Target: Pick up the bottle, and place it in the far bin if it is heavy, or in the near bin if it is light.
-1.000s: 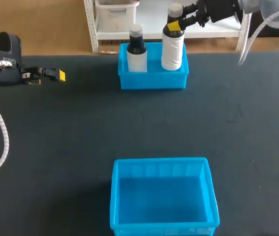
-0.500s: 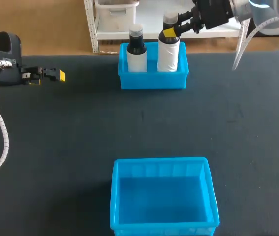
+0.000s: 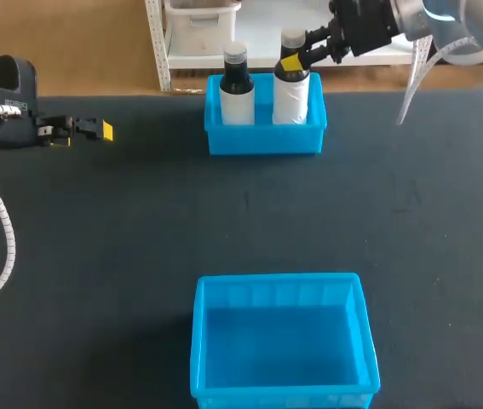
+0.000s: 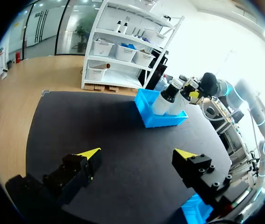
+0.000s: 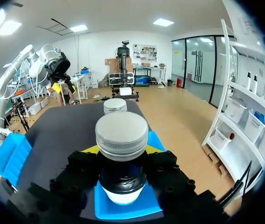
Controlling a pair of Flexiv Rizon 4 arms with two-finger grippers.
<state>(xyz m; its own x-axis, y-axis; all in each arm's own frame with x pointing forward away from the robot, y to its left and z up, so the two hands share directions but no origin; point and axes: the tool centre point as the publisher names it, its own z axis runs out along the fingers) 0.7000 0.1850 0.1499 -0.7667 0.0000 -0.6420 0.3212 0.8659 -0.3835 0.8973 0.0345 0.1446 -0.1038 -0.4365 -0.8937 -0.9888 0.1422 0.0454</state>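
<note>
Head view: right pincer (image 3: 296, 61) is clamped on the neck of the held bottle (image 3: 290, 98) (dark, white label, silver screw cap). The bottle stands upright inside the far bin (image 3: 262, 141), a small blue plastic tub at the back of the black table (image 3: 139, 213). A second bottle (image 3: 237, 98) of the same kind stands just beside it in that tub. The near bin (image 3: 200, 341), a larger blue tub, has nothing in it. Left pincer (image 3: 103, 130) is parked well apart at the left

Can't tell if the base is on the bin floor, since the wall hides it. Risk: if it lets go early, the bottle drops, rocks and knocks its neighbour

Left wrist view: left pincer (image 4: 137, 154) is spread wide with nothing between the tips, only table under it. The far bin (image 4: 158, 119) with both bottles is far ahead, so no collision risk from this arm

Right wrist view: right pincer (image 5: 122, 149) has yellow tips on both sides of the neck under the cap (image 5: 121, 135). The second bottle's cap (image 5: 115, 106) is right ahead. Risks:
- fingers or the pincer body hit the neighbour when they spread
- a retreat that isn't clean snags the wider cap and drags the bottle over
- the neck grip lets the body swing if it is unseated

Heavy or light can't be checked from here, so a wrong bin is possible
</note>
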